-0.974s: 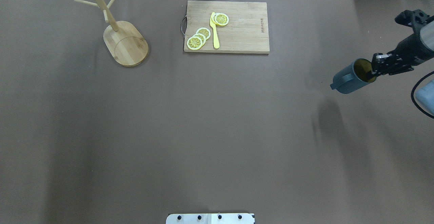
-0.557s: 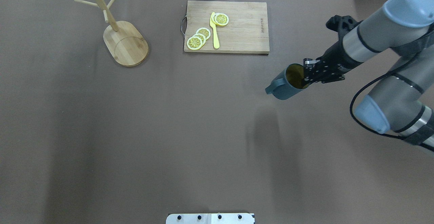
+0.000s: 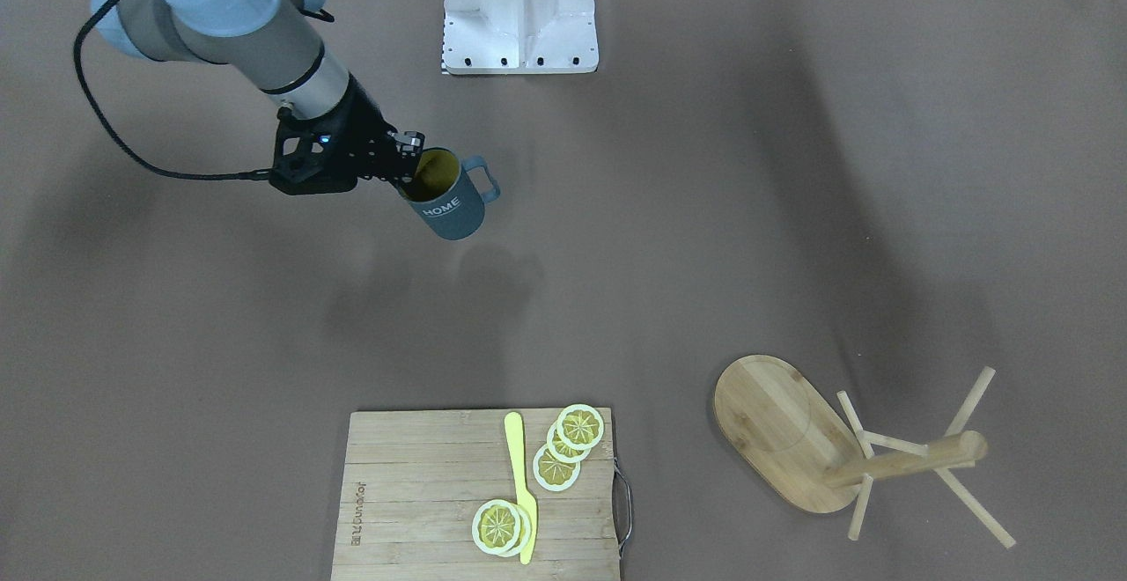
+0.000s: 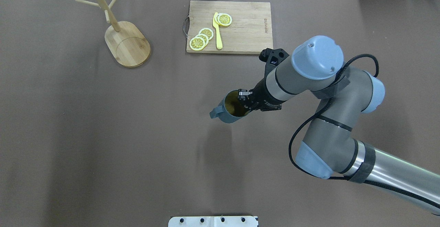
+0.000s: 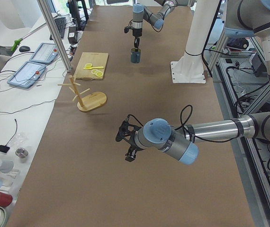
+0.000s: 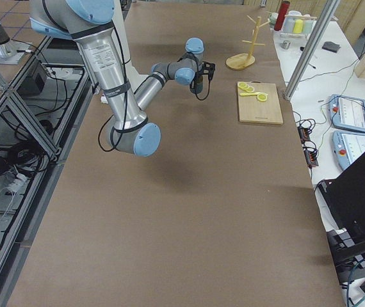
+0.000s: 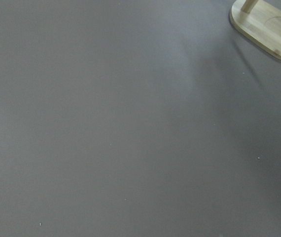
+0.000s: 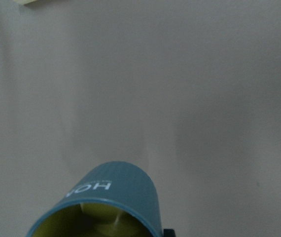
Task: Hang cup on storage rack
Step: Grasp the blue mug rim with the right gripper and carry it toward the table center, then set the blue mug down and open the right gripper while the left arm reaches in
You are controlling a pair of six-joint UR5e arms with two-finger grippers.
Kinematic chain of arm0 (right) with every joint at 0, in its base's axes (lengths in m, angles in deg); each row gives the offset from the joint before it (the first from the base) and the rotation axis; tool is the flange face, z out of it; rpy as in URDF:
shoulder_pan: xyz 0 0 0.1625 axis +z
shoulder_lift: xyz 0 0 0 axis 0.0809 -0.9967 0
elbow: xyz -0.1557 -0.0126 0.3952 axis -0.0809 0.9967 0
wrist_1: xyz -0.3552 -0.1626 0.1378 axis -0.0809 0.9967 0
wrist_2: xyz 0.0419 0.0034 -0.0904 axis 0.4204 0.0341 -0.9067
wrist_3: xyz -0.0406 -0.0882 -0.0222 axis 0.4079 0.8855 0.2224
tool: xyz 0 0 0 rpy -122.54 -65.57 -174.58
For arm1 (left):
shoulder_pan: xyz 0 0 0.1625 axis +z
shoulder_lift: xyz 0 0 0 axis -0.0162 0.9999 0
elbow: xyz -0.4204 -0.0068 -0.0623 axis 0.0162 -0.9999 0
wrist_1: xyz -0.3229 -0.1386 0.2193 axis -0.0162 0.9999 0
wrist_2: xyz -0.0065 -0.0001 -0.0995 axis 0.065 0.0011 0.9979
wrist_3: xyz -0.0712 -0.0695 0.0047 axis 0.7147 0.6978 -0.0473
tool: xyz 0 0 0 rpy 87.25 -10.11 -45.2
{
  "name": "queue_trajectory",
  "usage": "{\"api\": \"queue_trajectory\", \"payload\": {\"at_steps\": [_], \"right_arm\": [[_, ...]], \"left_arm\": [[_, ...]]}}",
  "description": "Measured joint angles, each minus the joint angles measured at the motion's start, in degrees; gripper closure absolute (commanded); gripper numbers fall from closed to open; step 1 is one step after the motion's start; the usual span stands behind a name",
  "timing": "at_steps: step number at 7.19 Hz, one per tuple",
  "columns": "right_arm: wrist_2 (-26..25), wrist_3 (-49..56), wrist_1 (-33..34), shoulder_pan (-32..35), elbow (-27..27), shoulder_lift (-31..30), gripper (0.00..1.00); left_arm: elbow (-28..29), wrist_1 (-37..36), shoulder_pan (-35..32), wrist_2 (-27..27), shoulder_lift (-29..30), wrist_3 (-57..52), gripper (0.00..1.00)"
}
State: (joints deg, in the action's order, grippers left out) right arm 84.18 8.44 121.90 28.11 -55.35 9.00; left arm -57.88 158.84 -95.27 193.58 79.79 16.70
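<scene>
The dark blue-grey cup [image 4: 229, 112] with a yellow interior hangs above the middle of the table, tilted, handle toward the view's left. It also shows in the front view [image 3: 449, 204] with white lettering, and in the right wrist view [image 8: 116, 195]. My right gripper [image 4: 242, 100] is shut on the cup's rim, one finger inside. The bamboo storage rack [image 4: 127, 44] stands at the far left, empty, well apart from the cup; it also shows in the front view [image 3: 779, 431]. My left gripper [image 5: 129, 145] shows only in the exterior left view; I cannot tell its state.
A bamboo cutting board [image 4: 247, 31] with lemon slices and a yellow knife [image 4: 218, 31] lies at the far middle, just beyond the right wrist. The robot's base plate [image 4: 213, 221] is at the near edge. The left wrist view shows the rack's base [image 7: 266, 27] and bare brown tabletop.
The right arm has swung left and nearer the robot, carrying the cup from the table's right side to about its middle. The rack and board have not moved.
</scene>
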Motion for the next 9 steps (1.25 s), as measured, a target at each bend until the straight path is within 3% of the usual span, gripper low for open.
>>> {"api": "queue_trajectory", "payload": {"at_steps": [4, 9], "right_arm": [[-3.34, 2.13, 7.65, -3.16, 3.25, 5.90, 1.00], [-5.13, 21.00, 10.68, -3.67, 5.95, 7.00, 1.00]], "left_arm": [[-0.19, 3.77, 0.09, 3.21, 1.65, 6.90, 0.03], [-0.02, 6.91, 2.29, 3.64, 3.17, 8.70, 0.03]]}}
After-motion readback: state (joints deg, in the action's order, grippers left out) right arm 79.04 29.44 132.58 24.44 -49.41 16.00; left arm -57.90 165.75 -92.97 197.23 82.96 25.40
